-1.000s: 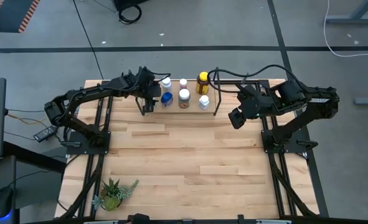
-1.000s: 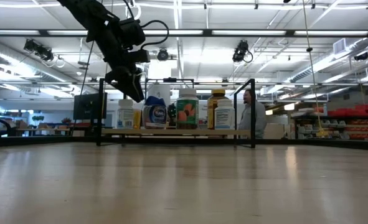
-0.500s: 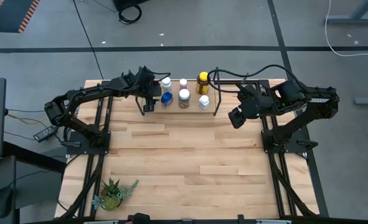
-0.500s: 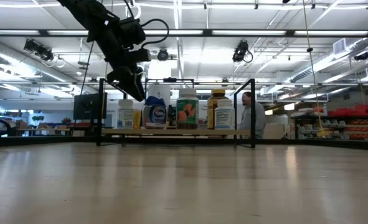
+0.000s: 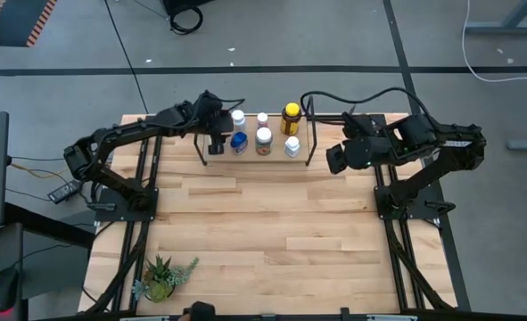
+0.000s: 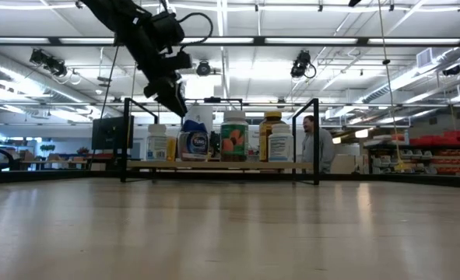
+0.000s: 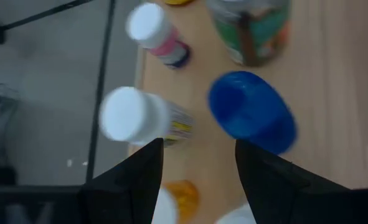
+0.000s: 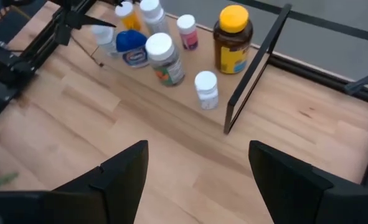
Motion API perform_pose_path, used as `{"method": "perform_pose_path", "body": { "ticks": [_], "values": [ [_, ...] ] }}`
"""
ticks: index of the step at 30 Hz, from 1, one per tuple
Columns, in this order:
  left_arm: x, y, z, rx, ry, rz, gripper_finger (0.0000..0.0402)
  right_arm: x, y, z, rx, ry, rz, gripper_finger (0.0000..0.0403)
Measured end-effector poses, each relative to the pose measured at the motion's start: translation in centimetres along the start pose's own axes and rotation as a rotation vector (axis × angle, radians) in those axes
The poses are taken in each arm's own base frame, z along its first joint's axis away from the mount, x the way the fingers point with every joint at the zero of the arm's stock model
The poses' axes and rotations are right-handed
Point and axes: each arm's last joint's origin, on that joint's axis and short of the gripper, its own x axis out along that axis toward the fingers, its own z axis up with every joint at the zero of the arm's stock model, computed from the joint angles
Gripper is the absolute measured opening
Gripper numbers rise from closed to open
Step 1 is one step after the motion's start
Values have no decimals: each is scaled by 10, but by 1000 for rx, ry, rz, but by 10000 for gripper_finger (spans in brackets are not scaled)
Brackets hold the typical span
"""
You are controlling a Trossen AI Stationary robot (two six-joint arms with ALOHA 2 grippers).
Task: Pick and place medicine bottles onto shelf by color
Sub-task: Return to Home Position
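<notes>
The medicine bottles stand upright on the shelf (image 5: 275, 155) at the table's far edge: a blue-capped one (image 5: 238, 141), a yellow-amber one (image 5: 291, 115) and several white-capped ones (image 5: 263, 136). My left gripper (image 5: 214, 143) hovers open above the shelf's left end, over the blue bottle (image 7: 252, 119) and a white-capped bottle (image 7: 134, 117). In the low view it (image 6: 173, 99) hangs just above the bottles (image 6: 193, 143). My right gripper (image 5: 334, 159) is open, off the shelf's right end, looking at the bottles (image 8: 160, 56).
Black wire end frames (image 5: 312, 141) close both ends of the shelf (image 6: 222, 164). A small potted green plant (image 5: 160, 278) stands at the table's near left corner. Bare wood tabletop (image 5: 272, 223) stretches between shelf and near edge. A person (image 6: 317, 144) stands in the room behind.
My left gripper has risen a little above the shelf's left end and drifted slightly toward the far edge, staying open. My right gripper has shifted slightly toward the far edge and the shelf. The bottles have kept still.
</notes>
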Motion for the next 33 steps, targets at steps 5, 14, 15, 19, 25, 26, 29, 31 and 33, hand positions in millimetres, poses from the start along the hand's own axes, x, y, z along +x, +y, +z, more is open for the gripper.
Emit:
{"method": "perform_pose_path", "body": {
  "ticks": [5,14,15,19,25,26,29,31,33],
  "values": [
    [-11,13,13,-32,-24,69,209,2,-1,3,-20,-5,-12,282],
    [-32,28,29,-213,-32,106,200,5,-5,9,-41,-49,-51,282],
    [-36,30,31,-255,-29,104,199,7,-6,12,-37,-56,-56,282],
    [-55,37,40,-379,-78,67,201,17,-4,34,-51,-92,17,282],
    [-110,49,57,-514,-340,-153,191,29,-11,58,-134,-67,115,274],
    [-118,49,55,-538,-359,-189,189,30,-13,60,-141,-56,117,271],
    [-144,46,47,-608,-428,-252,179,34,-18,66,-167,-38,134,263],
    [-157,40,36,-666,-441,-258,171,35,-20,68,-182,-29,141,259],
    [-167,32,24,-717,-445,-251,162,36,-22,70,-186,-27,139,255]
  ]
}}
